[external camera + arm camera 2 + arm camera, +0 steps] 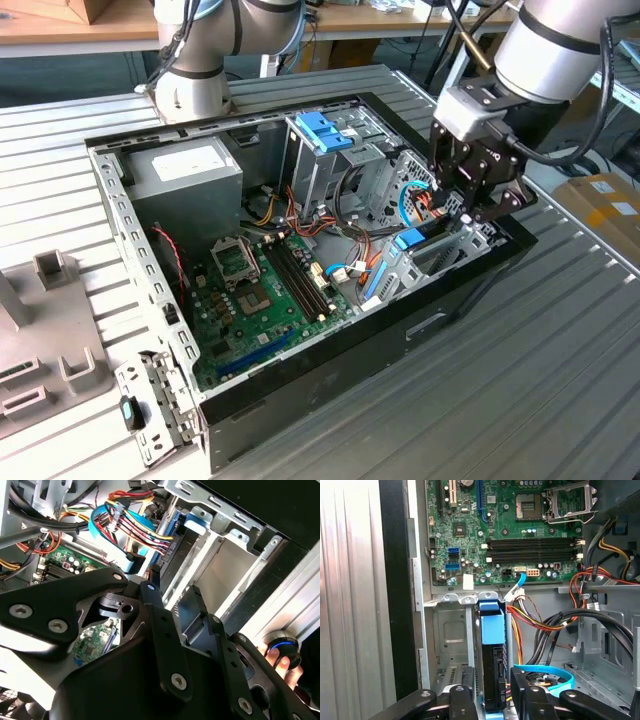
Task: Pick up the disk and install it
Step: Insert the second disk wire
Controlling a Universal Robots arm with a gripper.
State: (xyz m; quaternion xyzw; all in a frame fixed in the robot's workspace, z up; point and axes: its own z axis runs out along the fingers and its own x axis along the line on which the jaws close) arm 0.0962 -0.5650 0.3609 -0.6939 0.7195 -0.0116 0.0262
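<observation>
The disk (492,625) stands on edge in a metal bay at the side of the open computer case (300,370); its blue carrier frame (410,239) shows at the end facing the motherboard. My gripper (491,675) reaches down over the other end, one black finger (465,690) on each side of the disk, close against its faces. In the exterior view the gripper (458,215) hangs at the case's right wall. In the second wrist view the fingertips (150,592) point into the bay beside bundled cables.
Coloured cables (555,625) and a blue ribbon (545,672) lie right beside the bay. The green motherboard (260,290), a grey power-supply box (190,170) and a tall drive cage with a blue clip (322,135) crowd the case. A person's fingers (275,661) rest on a round knob outside.
</observation>
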